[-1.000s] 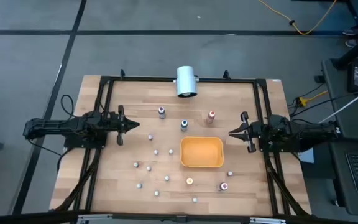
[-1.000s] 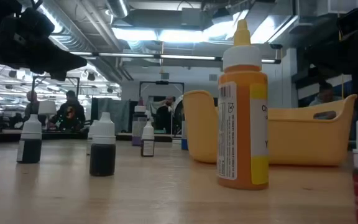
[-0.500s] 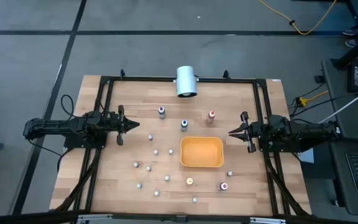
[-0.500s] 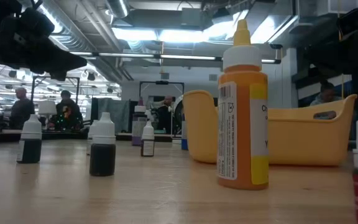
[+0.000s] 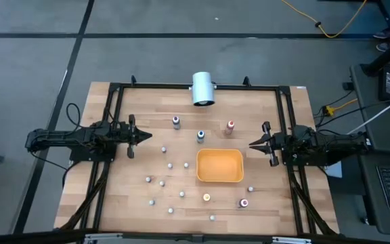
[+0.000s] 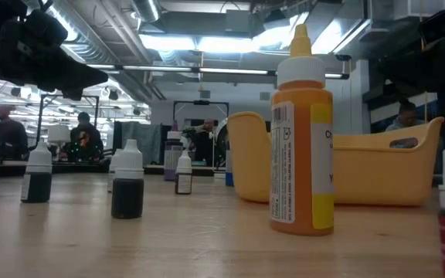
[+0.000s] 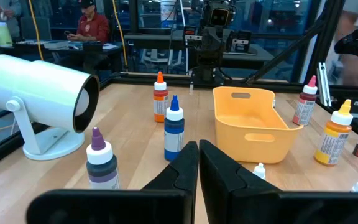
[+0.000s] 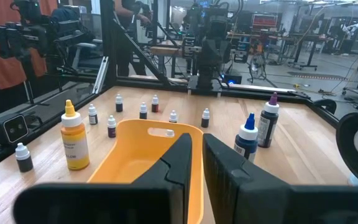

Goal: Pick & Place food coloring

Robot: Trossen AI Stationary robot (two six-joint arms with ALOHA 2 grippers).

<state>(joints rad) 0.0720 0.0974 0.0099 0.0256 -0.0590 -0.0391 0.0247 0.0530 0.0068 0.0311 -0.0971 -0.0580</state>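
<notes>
My left gripper (image 5: 143, 136) is clenched empty at the table's (image 5: 269, 203) left edge; my right gripper (image 5: 252, 144), nearly closed and empty, is beside the yellow tray (image 5: 219, 166), with food coloring (image 5: 170, 165) bottles scattered between.

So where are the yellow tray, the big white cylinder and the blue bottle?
yellow tray (image 5: 219, 177), high view, on its near rim.
white cylinder (image 5: 202, 89), high view, middle of its body.
blue bottle (image 7: 174, 132), left wrist view, on its blue body.

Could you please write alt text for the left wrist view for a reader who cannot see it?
The left gripper, fingers shut and empty, points across a wooden table at a yellow tray ringed by upright food coloring bottles. A white cylinder on a stand sits to one side; people show in the room beyond.
</notes>
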